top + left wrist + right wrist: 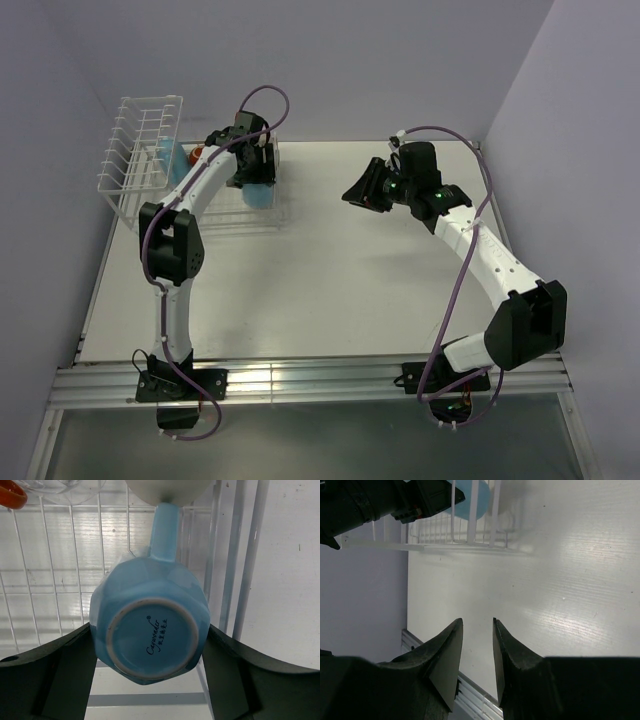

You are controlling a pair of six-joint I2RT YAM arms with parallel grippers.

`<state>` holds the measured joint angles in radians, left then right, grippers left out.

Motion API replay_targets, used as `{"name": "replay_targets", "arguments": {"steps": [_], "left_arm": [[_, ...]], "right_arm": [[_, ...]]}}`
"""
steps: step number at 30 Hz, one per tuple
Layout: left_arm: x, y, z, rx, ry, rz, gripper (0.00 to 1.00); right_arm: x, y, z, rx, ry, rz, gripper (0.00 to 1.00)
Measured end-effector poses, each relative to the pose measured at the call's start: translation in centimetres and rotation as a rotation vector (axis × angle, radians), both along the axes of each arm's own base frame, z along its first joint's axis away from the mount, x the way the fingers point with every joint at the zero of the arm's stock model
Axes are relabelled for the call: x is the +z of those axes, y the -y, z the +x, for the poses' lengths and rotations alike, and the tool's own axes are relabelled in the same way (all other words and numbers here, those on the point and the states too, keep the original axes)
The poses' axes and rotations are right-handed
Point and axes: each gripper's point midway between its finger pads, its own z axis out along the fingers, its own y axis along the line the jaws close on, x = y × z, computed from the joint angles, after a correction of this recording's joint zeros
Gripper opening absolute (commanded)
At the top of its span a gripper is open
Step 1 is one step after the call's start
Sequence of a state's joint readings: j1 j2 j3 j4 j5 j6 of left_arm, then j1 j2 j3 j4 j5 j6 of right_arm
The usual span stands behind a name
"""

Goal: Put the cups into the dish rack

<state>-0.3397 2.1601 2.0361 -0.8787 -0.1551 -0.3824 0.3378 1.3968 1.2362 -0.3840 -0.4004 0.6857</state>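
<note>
The rack [140, 150] sits at the far left corner of the worktop [330, 290], plate slots on its left end. A second mug [165, 160] stands by those slots, with the red cup [196, 153] just right of it.

Toward the right end of the basket, the left gripper [256, 180] reaches in. Its jaws are spread about a mug's width and are letting go of a light blue mug [150, 630]. The mug's base faces the wrist camera and its handle points at the beige cup [167, 489]. A tumbler [65, 485] lies left of the beige cup. I cannot tell whether the mug touches the wires.

Well to the right, the right gripper [477, 625] hovers over bare worktop, its jaws a narrow slit apart with nothing between them.
</note>
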Motion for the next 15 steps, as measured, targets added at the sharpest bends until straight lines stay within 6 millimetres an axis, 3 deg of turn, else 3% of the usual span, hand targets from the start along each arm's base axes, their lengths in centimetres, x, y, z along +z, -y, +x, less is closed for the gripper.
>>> {"name": "replay_targets", "arguments": {"steps": [8,15], "left_arm": [[0.8,-0.3,-0.2,0.008,0.012,0.011,0.83],[4.2,-0.7,-0.3,0.017,0.078,0.002,0.85]], "right_arm": [[0.0,0.0,0.0,0.000,0.000,0.000,0.38],[0.0,0.0,0.0,0.000,0.000,0.000,0.38]]}}
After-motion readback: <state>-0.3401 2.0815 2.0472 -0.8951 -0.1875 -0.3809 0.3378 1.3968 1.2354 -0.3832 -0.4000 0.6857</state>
